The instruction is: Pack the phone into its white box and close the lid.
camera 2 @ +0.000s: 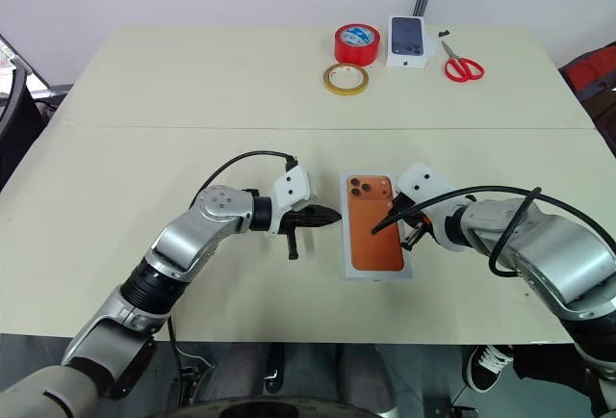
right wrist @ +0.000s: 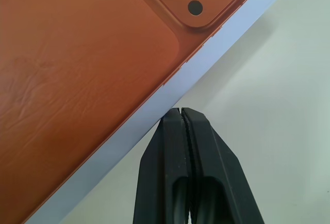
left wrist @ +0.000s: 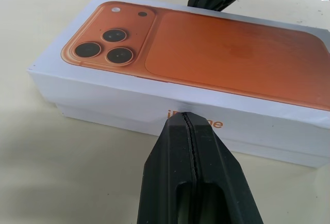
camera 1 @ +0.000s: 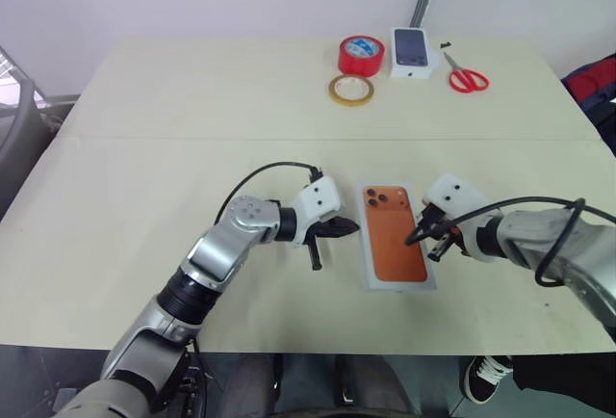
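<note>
Closed white box [left wrist: 154,105] on the pale table [left wrist: 62,177]
Its lid [left wrist: 216,53] shows an orange phone picture with three lenses; the left gripper [left wrist: 190,123], fingers pressed together, meets its side wall at the orange lettering.

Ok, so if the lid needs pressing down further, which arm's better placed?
Probably the right. The right gripper, shut, slants down with its tip at the lid's top edge, while the left gripper, also shut, points sideways at its side wall.

Lab: bare table [camera 1: 144,148], tape [camera 1: 360,54], scissors [camera 1: 466,77]
</note>
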Robot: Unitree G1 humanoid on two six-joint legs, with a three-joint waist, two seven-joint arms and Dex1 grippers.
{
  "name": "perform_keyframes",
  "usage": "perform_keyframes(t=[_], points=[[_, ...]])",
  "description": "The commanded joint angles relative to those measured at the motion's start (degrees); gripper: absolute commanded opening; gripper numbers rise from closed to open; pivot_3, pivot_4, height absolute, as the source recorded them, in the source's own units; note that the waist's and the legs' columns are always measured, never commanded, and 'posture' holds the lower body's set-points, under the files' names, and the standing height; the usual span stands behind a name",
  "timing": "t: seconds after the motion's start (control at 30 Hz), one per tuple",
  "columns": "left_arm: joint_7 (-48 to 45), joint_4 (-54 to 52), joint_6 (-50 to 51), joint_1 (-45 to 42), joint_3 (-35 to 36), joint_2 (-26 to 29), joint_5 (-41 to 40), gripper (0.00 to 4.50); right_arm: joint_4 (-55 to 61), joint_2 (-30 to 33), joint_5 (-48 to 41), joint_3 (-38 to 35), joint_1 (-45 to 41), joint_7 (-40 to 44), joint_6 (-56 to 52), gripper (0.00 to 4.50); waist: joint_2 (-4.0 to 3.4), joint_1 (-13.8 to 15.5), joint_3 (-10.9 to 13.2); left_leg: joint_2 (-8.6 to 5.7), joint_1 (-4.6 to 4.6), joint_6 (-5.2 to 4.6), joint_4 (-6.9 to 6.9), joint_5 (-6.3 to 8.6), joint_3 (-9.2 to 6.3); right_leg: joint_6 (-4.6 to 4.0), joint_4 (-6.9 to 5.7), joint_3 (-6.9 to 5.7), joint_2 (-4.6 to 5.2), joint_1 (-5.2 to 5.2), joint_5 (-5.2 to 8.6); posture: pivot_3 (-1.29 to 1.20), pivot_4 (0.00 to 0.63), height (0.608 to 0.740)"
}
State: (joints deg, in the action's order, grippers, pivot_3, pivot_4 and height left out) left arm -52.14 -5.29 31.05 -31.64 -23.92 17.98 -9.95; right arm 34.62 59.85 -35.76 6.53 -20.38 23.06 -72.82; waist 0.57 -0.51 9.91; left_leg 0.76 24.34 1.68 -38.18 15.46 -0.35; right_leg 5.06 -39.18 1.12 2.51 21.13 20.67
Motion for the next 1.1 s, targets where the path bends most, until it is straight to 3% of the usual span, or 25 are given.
perform_keyframes(t=[0.03,0.27,0.43,0.6,0.73,0.93,1.03,1.1], points=[[0.04,-1.43,-0.52,-0.7,-1.07,-0.97,0.17,0.0,1.98,-0.65,0.89,-1.69,0.07,1.01,0.45,0.05,0.0,0.01,0.0,0.0,0.0,0.0,0.0,0.0,0.0,0.0,0.0,0.0,0.0,0.0,0.0,0.0,0.15,0.736],[0.13,-0.22,-0.55,-0.2,-1.2,-0.34,1.41,0.0,2.18,-1.1,2.5,-1.79,0.27,1.97,0.65,0.05,0.0,-0.02,0.0,0.0,0.0,0.0,0.0,0.0,0.0,0.0,0.0,-0.01,0.0,0.0,0.0,0.0,0.15,0.736],[1.4,0.67,-0.39,-0.6,2.55,-0.4,0.11,0.0,2.19,3.48,4.57,-3.51,2.32,4.95,2.88,0.05,0.0,0.08,0.0,-0.01,0.0,0.0,-0.01,0.0,0.0,0.0,-0.01,0.0,0.0,0.0,0.0,0.0,0.15,0.736],[3.07,0.61,1.02,-3.84,7.61,-3.15,-3.71,0.0,3.07,6.09,-0.57,-16.35,7.51,14.0,5.95,0.05,0.0,0.16,0.0,-0.02,-0.02,0.0,-0.03,0.0,-0.01,0.0,-0.01,-0.02,0.0,-0.03,0.0,0.0,0.15,0.736],[2.28,1.57,0.75,-5.61,4.07,-5.05,-2.66,0.0,8.83,3.93,-7.14,-22.86,12.42,18.71,5.29,0.05,0.03,0.51,-0.02,-0.02,-0.06,-0.01,-0.03,0.01,-0.02,0.01,0.02,-0.04,-0.01,-0.13,0.0,0.0,0.15,0.736],[1.6,7.04,-4.1,-5.87,-5.15,-3.58,5.61,0.0,11.38,1.0,-2.84,-13.46,17.24,12.58,5.18,0.05,0.03,0.91,-0.02,-0.04,-0.33,-0.02,-0.04,0.01,-0.01,0.01,0.01,0.0,-0.03,-0.36,0.0,0.0,0.15,0.736],[1.66,7.48,-5.03,-5.04,-4.4,-2.68,5.95,0.0,10.88,-1.12,-0.52,-9.64,16.56,9.36,5.42,0.05,0.03,0.84,-0.04,-0.04,-0.37,-0.02,-0.03,0.01,-0.01,0.01,0.02,0.02,-0.03,-0.38,0.0,0.0,0.15,0.736],[1.82,6.17,-4.34,-4.37,-1.36,-2.04,4.3,0.0,10.7,-2.46,-1.37,-10.94,14.77,8.87,5.15,0.05,0.07,0.76,-0.05,-0.02,-0.46,-0.02,-0.03,0.01,-0.01,0.01,0.02,0.03,-0.04,-0.45,0.0,0.0,0.15,0.736]])
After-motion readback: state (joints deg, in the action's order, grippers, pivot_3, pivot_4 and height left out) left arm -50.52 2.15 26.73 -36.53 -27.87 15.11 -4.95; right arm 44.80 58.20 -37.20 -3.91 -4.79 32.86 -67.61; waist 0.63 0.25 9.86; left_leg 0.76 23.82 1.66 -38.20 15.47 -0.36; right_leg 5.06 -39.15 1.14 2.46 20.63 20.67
